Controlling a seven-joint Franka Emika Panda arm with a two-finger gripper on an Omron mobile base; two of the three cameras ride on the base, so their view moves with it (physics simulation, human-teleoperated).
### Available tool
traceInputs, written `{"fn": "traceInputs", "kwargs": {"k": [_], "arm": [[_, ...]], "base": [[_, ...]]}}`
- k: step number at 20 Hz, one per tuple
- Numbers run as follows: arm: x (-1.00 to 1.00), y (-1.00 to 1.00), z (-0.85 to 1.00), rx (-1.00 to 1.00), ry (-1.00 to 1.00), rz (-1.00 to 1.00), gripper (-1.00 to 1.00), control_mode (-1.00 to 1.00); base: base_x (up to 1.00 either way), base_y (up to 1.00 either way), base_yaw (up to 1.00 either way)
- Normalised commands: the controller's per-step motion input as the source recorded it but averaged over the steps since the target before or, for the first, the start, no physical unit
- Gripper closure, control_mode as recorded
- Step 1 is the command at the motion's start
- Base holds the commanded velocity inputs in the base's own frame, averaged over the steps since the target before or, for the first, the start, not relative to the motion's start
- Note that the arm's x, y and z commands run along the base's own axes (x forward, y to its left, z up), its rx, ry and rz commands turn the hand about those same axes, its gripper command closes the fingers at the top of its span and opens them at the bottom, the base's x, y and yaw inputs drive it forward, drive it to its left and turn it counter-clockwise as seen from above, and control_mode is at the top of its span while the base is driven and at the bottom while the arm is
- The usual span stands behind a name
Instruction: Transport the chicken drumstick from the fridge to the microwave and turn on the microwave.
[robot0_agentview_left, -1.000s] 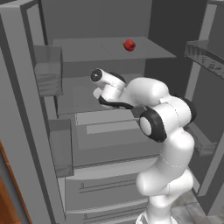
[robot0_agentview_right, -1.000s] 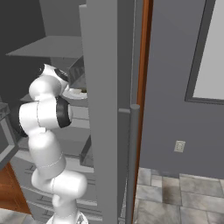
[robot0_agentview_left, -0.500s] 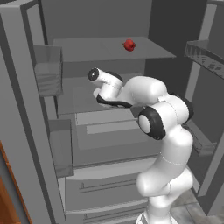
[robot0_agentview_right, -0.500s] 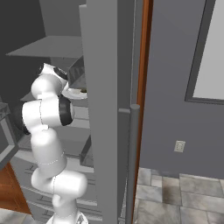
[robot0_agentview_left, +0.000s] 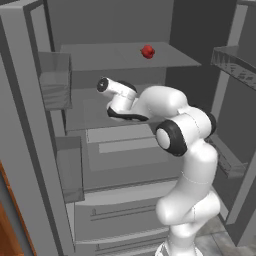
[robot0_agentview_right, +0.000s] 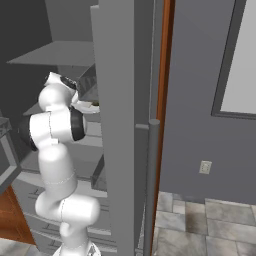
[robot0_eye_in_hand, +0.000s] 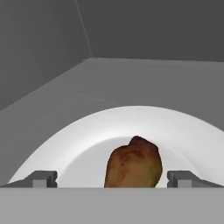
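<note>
- With its two finger tips set wide apart at the bottom of the hand view, the hand (robot0_eye_in_hand: 111, 178) holds nothing; the tips sit one on each side of the chicken drumstick (robot0_eye_in_hand: 133, 162), not touching it as far as I can tell.
- Drumstick: golden-brown, thick end facing the camera, lying on a white plate (robot0_eye_in_hand: 78, 140). Its lower part is cut off at the bottom of the hand view, so the thin end is hidden.
- Plate rests on a grey fridge shelf (robot0_eye_in_hand: 144, 83), near a back corner where two grey walls meet.
- Left base view: the white arm reaches forward into the open fridge (robot0_agentview_left: 30, 125), wrist at the middle shelf level, above the lower drawers (robot0_agentview_left: 120, 215).
- A small red round item (robot0_agentview_left: 147, 51) sits on the upper shelf, well apart from the hand; not the target.
- Right base view: the open fridge door hides much of the interior; the plate's rim shows just beside the wrist.
- Step in hand, as I judge it: final approach to the pick, grasp not yet made.
- Next move calls for easing forward and slightly down so the tips straddle the thick end, then closing, without nudging the plate.
- Transport to the microwave and switching it on remain undone.
</note>
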Motion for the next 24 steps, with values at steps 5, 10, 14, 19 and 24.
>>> {"fn": "traceInputs", "kwargs": {"k": [5,10,14,19,24], "arm": [[0.08,0.00,-0.02,0.00,0.00,-0.08,-1.00,-1.00],[0.06,0.00,0.00,0.00,0.00,-0.06,-1.00,-1.00],[0.02,0.00,0.00,0.00,0.00,-0.05,-1.00,-1.00],[0.00,0.00,-0.02,0.00,0.00,-0.03,-1.00,-1.00],[0.03,0.00,-0.01,0.00,0.00,-0.02,-1.00,-1.00]], "base": [[0.00,0.00,0.00],[0.00,0.00,0.00],[0.00,0.00,0.00],[0.00,0.00,0.00],[0.00,0.00,0.00]]}}
